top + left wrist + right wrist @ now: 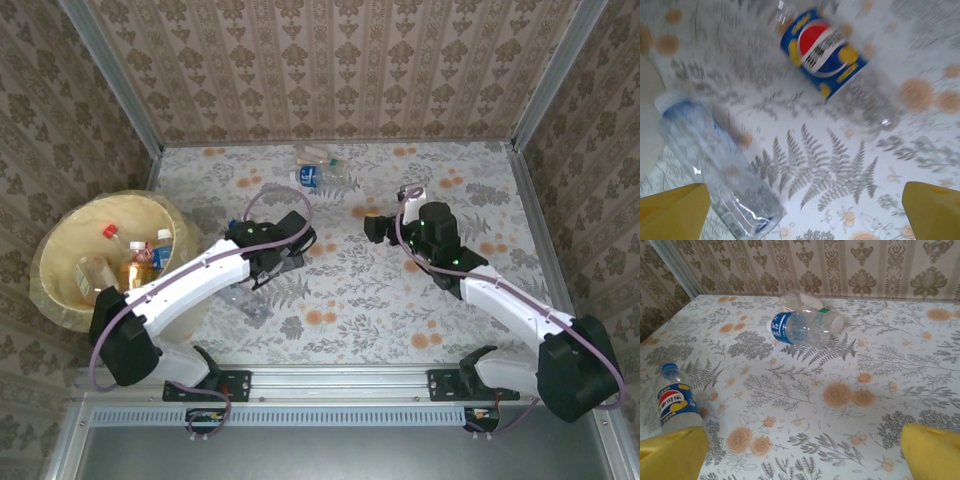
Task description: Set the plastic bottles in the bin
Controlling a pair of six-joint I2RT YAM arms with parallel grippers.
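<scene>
The pale-yellow bin (60, 290) stands at the left with several bottles (140, 262) inside. My left gripper (283, 255) hovers open over the table with nothing between its fingers (670, 212). Below it lie a Pepsi-labelled bottle (827, 52) and a clear bottle with a pale cap (715, 170). That clear bottle (248, 303) lies just below the left arm. My right gripper (372, 228) is open and empty, with yellow fingers (935, 452). Ahead of it a blue-labelled bottle (807, 327) and a clear bottle (800, 301) lie near the back wall. The Pepsi bottle (674, 405) is at its left.
Wallpapered walls with metal corner posts (545, 85) enclose the floral table (420, 300) at the back and sides. The two far bottles (312, 170) lie close to the back wall. The arm bases sit on a rail (340, 382) at the near edge.
</scene>
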